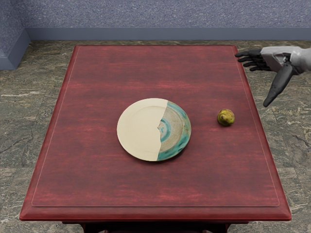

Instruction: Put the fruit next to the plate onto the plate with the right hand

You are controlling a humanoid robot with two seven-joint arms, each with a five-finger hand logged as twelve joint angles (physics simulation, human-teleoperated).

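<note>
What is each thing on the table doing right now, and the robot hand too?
plate: flat on the table, nothing on it.
fruit: on the table beside the plate, not touching it.
right robot hand: open, holding nothing, near the table's far right corner.

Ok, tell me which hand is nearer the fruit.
Right. The right hand hangs open past the far right corner of the table, behind and picture-right of the fruit, apart from it. The left hand is out of view, so it cannot be placed.
</note>
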